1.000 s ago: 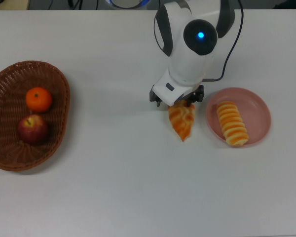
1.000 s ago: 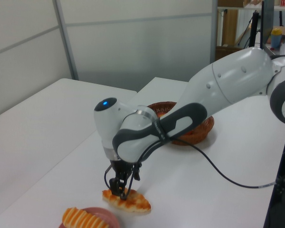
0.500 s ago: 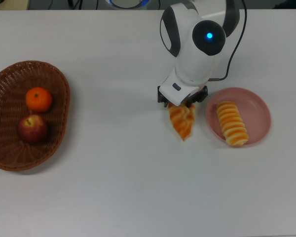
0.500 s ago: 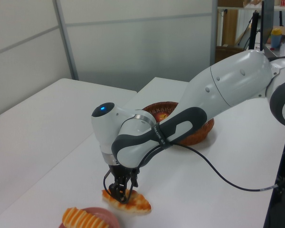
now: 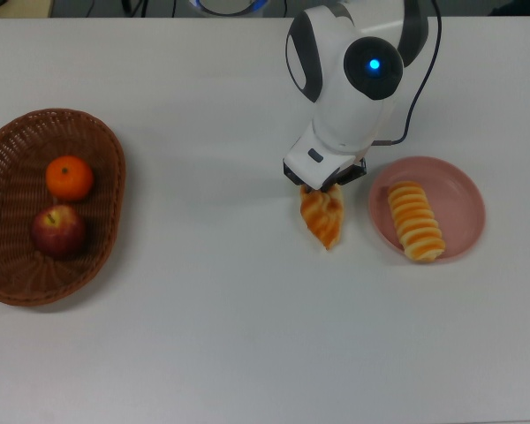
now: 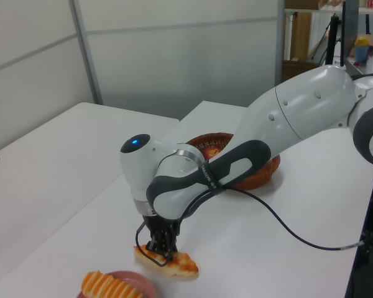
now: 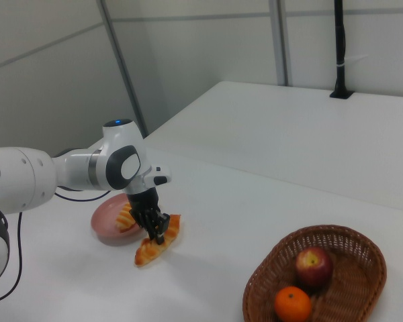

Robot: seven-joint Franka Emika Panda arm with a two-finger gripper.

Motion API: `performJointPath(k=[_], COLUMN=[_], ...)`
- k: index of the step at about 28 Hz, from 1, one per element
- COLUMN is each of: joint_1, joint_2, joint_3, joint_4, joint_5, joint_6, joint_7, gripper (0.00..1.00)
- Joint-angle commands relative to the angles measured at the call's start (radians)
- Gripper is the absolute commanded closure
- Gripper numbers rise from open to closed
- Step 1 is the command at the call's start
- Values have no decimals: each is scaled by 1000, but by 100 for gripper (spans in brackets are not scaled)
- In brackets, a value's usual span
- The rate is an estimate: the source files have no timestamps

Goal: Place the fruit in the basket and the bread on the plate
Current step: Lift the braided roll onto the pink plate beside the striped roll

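Apple (image 5: pixel 58 231) and mandarin (image 5: pixel 69 177) sit in the basket (image 5: pixel 106 150), the spiral roll (image 5: pixel 416 221) on the plate (image 5: pixel 466 190). Only the braided loaf (image 5: pixel 324 219) remains on the bench (image 5: pixel 247 336) beside the plate, fingers (image 7: pixel 156 231) clenched on it.

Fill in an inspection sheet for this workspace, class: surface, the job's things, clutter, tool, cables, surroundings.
Surface: white table, bare between items.
Job's things: apple and mandarin lie in the basket; spiral roll lies on the pink plate; braided loaf lies on the table beside the plate.
Clutter: nothing seen.
Tool: tool closed on the braided loaf's middle.
Cables: black cable trails from the arm across the table.
Surroundings: grey wall panels; shelving at the left view's right.
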Motion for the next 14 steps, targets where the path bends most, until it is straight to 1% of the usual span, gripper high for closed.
performJointPath(k=[1,3,5,8,10,14], joint_1=[2,-9,-21,-31,-28,-3], joint_2=[-30,-41,-79,-109,-124,-127], joint_3=[-21,-21,-20,-18,-11,-8], joint_4=[-40,-39,-39,-34,-20,9], joint_5=[-9,-7,-5,-1,10,39], joint_6=[12,6,-6,-26,-35,-35], joint_7=[23,21,18,15,20,24], gripper=[100,100,100,100,100,100])
